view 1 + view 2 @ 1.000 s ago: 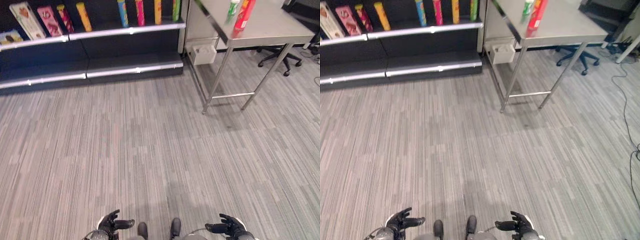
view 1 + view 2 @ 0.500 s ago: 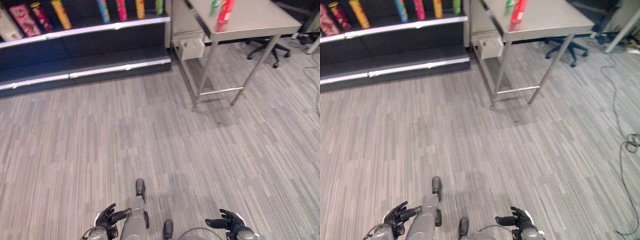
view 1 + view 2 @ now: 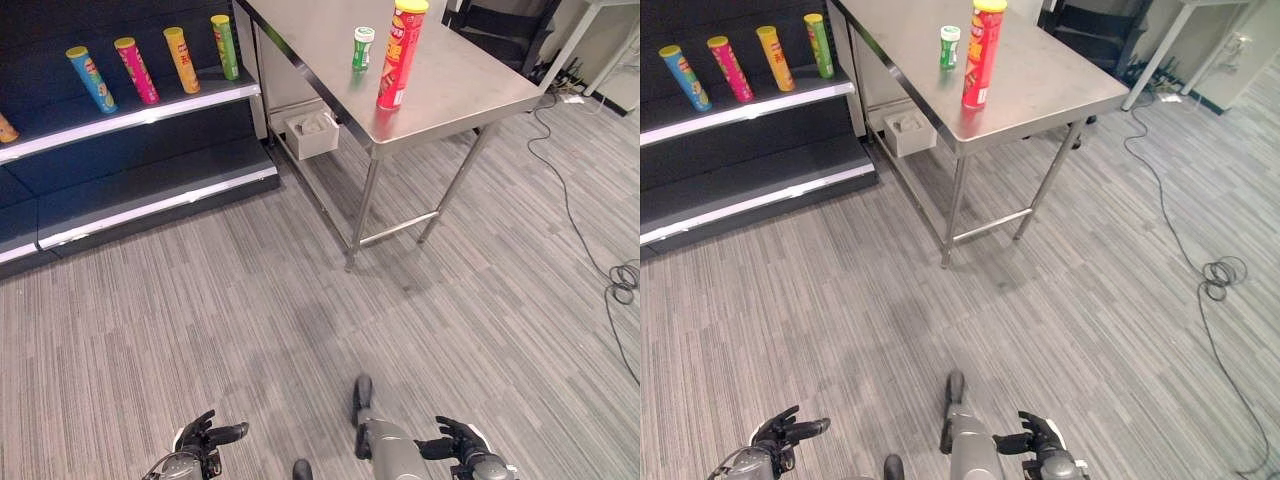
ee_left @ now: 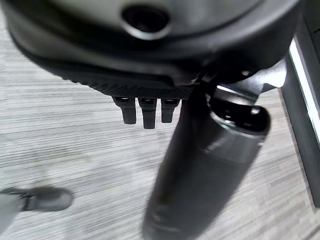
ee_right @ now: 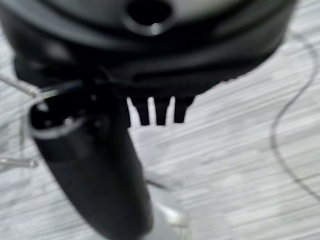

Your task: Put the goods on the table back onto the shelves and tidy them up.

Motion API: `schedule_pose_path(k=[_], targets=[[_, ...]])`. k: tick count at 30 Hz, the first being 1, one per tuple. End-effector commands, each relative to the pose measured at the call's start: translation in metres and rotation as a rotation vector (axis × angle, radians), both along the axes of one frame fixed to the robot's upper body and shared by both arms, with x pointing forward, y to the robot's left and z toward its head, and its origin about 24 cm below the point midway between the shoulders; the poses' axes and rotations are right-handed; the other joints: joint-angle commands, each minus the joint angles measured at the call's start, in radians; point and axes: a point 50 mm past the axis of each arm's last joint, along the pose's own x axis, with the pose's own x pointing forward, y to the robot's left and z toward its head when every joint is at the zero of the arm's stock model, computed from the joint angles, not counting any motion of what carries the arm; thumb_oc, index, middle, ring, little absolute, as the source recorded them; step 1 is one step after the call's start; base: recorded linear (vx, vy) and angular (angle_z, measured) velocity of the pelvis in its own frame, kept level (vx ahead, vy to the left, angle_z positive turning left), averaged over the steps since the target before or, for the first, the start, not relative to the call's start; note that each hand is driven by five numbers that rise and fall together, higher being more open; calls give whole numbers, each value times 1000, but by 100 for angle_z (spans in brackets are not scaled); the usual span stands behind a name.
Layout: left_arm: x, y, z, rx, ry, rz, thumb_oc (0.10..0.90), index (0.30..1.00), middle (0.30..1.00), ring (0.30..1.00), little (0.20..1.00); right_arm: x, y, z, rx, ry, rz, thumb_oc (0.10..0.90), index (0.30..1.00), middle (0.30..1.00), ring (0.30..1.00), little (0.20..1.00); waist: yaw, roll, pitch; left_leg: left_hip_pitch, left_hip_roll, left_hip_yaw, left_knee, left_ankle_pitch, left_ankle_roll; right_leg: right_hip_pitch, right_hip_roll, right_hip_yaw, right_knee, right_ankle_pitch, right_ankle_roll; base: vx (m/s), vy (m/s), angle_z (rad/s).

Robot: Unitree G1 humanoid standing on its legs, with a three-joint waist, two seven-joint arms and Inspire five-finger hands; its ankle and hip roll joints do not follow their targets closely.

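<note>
A tall red can with a yellow lid (image 3: 400, 54) stands on the steel table (image 3: 470, 85) at upper right, with a small green-and-white bottle (image 3: 362, 48) just behind it. On the dark shelf (image 3: 130, 115) at upper left stand blue (image 3: 90, 79), pink (image 3: 136, 70), orange (image 3: 182, 60) and green (image 3: 226, 47) cans in a row. My left hand (image 3: 203, 440) hangs low at the bottom left, fingers relaxed and holding nothing. My right hand (image 3: 462, 447) hangs at the bottom right, open and empty too. Both hands are far from the table and the shelf.
A lower shelf board (image 3: 150, 205) runs below the can row. A white box (image 3: 311, 135) sits under the table by the shelf end. Cables (image 3: 622, 280) lie on the grey carpet at right. Wide carpet lies between me and the table legs (image 3: 362, 215).
The camera has swung to the right and the whole picture has shifted: the table with the red can and bottle now sits nearer the middle, the shelf further left. Both hands stay low and open.
</note>
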Motion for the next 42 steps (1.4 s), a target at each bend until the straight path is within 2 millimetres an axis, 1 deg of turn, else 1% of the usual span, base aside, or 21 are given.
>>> schedule_pose_path(k=[1, 4, 6, 8, 10, 12, 13, 14, 15, 16, 18, 20, 26, 29, 30, 31, 32, 35, 36, 37, 42], targets=[[12, 0, 8, 17, -75, -78, 800, 900, 900, 900, 900, 8, -19, 10, -68, -43, 0, 800, 900, 900, 900, 900, 8, -26, 15, -64, 5, -30, 31, -23, -50, 169, -12, 0, 1, 130, 21, 349, -19, 63], [9, -8, 5, -2, -70, -100, 800, 900, 900, 900, 900, -4, -25, 6, -70, -3, -31, 800, 900, 900, 900, 900, -2, -26, -13, -42, 15, -41, 92, -74, -67, 204, -13, -14, 3, 153, 3, 357, -44, 12], [14, -14, 7, -14, -88, -120, 800, 900, 900, 900, 900, -10, -28, 4, -77, 17, -42, 800, 900, 900, 900, 900, -1, -26, -20, -67, 23, -29, 199, -57, -100, 239, -16, -41, 1, 146, -7, 259, -77, 27], [17, -16, 8, -22, -103, -132, 800, 900, 900, 900, 900, -17, -29, 2, -75, 33, -45, 800, 900, 900, 900, 900, -4, -27, -31, -101, 57, 18, 327, -18, -151, 284, -11, -63, 1, 114, -29, 223, -103, 4], [22, -18, 10, -27, -121, -136, 800, 900, 900, 900, 900, -17, -30, 2, -75, 30, -51, 800, 900, 900, 900, 900, 1, -29, -17, -193, 106, 54, 557, 67, -200, 332, 3, -69, 1, 71, -65, 160, -117, 26], [24, -18, 11, -23, -119, -135, 800, 900, 900, 900, 900, -15, -30, 3, -73, 25, -75, 800, 900, 900, 900, 900, -1, -43, -6, -266, 157, 101, 675, 115, -204, 362, 3, -70, 1, 39, -82, 138, -90, 9], [25, -19, 11, -26, -117, -138, 800, 900, 900, 900, 900, -17, -30, 2, -70, 32, -88, 800, 900, 900, 900, 900, -1, -45, 0, -288, 204, 142, 670, 115, -191, 381, 2, -71, 1, 27, -84, 266, 23, -6], [24, -19, 9, -25, -99, -144, 800, 900, 900, 900, 900, -16, -28, 1, -64, 32, -89, 800, 900, 900, 900, 900, 7, -53, 8, -302, 244, 171, 548, 67, -161, 408, -11, -57, 1, 17, -69, 287, 112, -7], [23, -18, 8, -19, -92, -147, 800, 900, 900, 900, 900, -15, -28, 1, -68, 33, -81, 800, 900, 900, 900, 900, 11, -57, 9, -299, 246, 166, 459, 55, -156, 410, -21, -48, 1, 15, -58, 350, 279, 2], [19, -16, 7, -12, -80, -129, 800, 900, 900, 900, 900, -11, -26, 2, -73, 30, -58, 800, 900, 900, 900, 900, 34, -46, 5, -312, 234, 71, 254, 99, -168, 415, -21, -9, 1, -1, -46, 255, 295, -20], [11, -14, 3, -1, -42, -111, 800, 900, 900, 900, 900, -12, -29, 2, -102, 45, -39, 800, 900, 900, 900, 900, 55, -22, 3, -333, 242, -70, 137, 175, -195, 440, -13, 26, 1, -21, -43, 225, 273, -60], [9, -18, 1, -14, -40, -120, 800, 900, 900, 900, 900, -14, -30, 1, -98, 45, -63, 800, 900, 900, 900, 900, 43, 4, -9, -293, 230, -103, 81, 165, -196, 455, -27, 58, 1, -20, -36, 229, 363, -159], [-2, -7, -2, 21, 14, -124, 800, 900, 900, 900, 900, -17, -28, -1, -68, 40, -150, 800, 900, 900, 900, 900, 17, 1, -42, -207, 170, -6, 1, 135, -155, 425, -87, 136, 21, 15, 3, 101, 325, -63], [-2, 6, 2, 54, 11, -92, 800, 900, 900, 900, 900, -16, -48, 7, -95, -13, -282, 800, 900, 900, 900, 900, 7, -13, -47, -185, 150, 42, 1, 111, -133, 400, -108, 172, 35, 37, 28, 35, 212, -62], [-3, 12, 4, 66, -2, -72, 800, 900, 900, 900, 900, -13, -68, 19, -126, -75, -368, 800, 900, 900, 900, 900, 2, -19, -48, -178, 144, 60, 1, 101, -126, 392, -115, 185, 38, 46, 39, 56, 220, -72], [-3, 17, 7, 76, -19, -55, 800, 900, 900, 900, 900, -11, -105, 45, -220, -185, -476, 800, 900, 900, 900, 900, -9, -24, -48, -163, 136, 89, 1, 86, -118, 379, -125, 200, 44, 59, 56, 50, 211, -64], [-4, 18, 8, 81, -26, -53, 800, 900, 900, 900, 900, -8, -129, 66, -292, -261, -535, 800, 900, 900, 900, 900, -15, -26, -49, -157, 134, 105, 1, 78, -114, 373, -130, 202, 48, 67, 62, 35, 169, -57], [-2, 15, 9, 77, -48, -50, 800, 900, 900, 900, 900, 15, -175, 141, -507, -536, -546, 800, 900, 900, 900, 900, -27, -32, -48, -148, 134, 129, 1, 67, -108, 359, -132, 209, 56, 75, 73, 21, 66, -57], [-2, 12, 8, 73, -54, -54, 800, 900, 900, 900, 900, 34, -189, 206, -651, -768, -495, 800, 900, 900, 900, 900, -32, -35, -55, -144, 133, 132, 1, 62, -106, 362, -132, 215, 49, 74, 70, 23, 30, -17], [-1, 11, 8, 73, -54, -55, 800, 900, 900, 900, 900, 33, -189, 206, -651, -767, -496, 800, 900, 900, 900, 900, -31, -35, -56, -148, 132, 132, 1, 66, -106, 359, -132, 216, 48, 77, 69, 50, 18, -4], [-3, 1, 4, 60, -32, -116, 800, 900, 900, 900, 900, 68, -178, 341, -886, -1231, -299, 800, 900, 900, 900, 900, -19, -50, -84, -128, 141, 130, 1, 56, -115, 393, -133, 189, 12, 72, 63, 55, -43, -8]])
